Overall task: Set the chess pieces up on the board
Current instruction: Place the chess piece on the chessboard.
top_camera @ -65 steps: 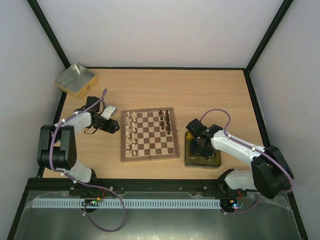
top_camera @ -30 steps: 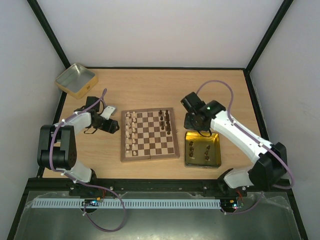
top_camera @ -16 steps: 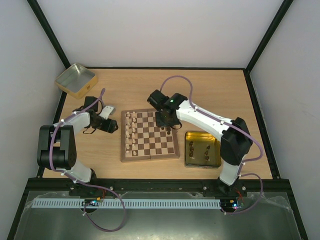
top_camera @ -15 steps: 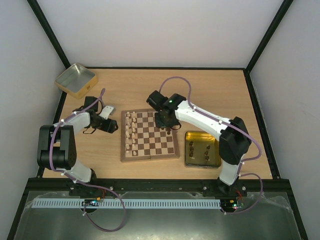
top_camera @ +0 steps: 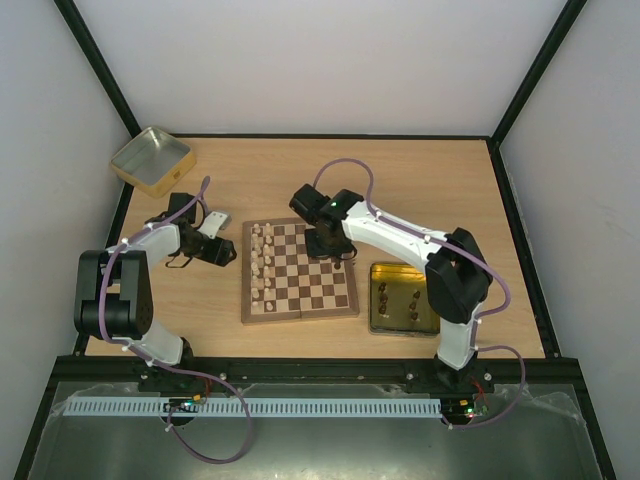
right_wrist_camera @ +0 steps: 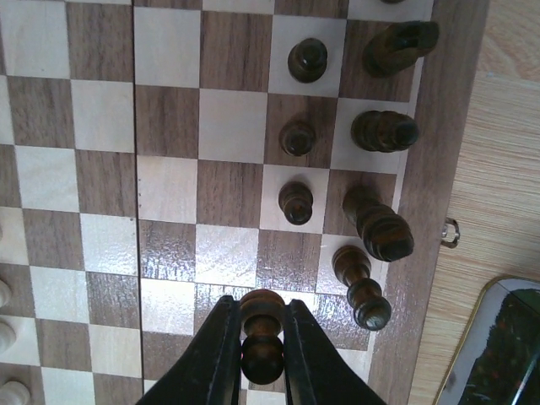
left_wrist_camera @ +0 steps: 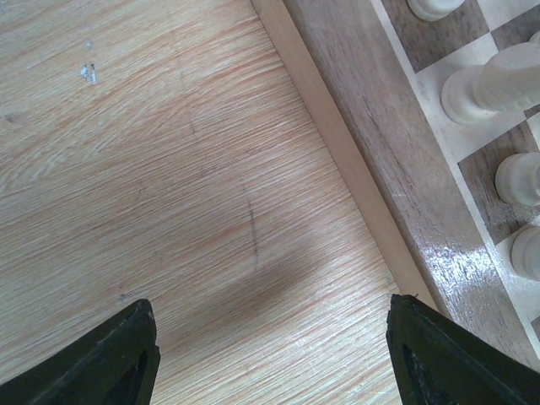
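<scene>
The board lies mid-table with cream pieces in its left columns and several dark pieces at its right side. My right gripper is shut on a dark pawn and holds it over the board's right part, beside other dark pieces. My left gripper is open and empty, low over the bare table just left of the board's rim; cream pieces show at its right.
A gold tin with several dark pieces stands right of the board; its corner shows in the right wrist view. An empty gold tin sits at the back left. Black frame rails border the table.
My right arm rose from the right tin with a dark pawn and swung left over the board's right side. The left arm has not moved.
</scene>
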Available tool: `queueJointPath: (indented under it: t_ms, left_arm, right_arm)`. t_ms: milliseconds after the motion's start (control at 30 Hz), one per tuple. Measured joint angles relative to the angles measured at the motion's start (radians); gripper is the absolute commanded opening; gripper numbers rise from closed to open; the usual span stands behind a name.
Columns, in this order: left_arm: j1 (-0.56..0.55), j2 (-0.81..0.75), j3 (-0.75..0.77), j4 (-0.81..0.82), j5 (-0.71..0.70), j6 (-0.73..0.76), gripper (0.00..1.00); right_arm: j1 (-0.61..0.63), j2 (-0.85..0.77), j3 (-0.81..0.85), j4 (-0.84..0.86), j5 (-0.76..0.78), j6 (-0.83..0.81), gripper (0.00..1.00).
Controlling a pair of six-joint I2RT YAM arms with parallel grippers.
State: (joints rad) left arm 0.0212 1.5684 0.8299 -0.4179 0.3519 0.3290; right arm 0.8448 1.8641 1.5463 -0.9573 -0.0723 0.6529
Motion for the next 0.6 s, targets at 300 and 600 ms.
queueJointPath:
  t_ms: [300, 600]
  left_arm:
    - [0.0, 0.0, 0.0, 0.0, 0.005, 0.0, 0.74]
    - [0.0, 0.0, 0.0, 0.0, 0.006, 0.0, 0.74]
  right_arm:
    - [0.0, 0.042, -0.028, 0.026, -0.012, -0.025, 0.13]
    - [0.0, 0.053, -0.049, 0.05, -0.015, -0.034, 0.13]
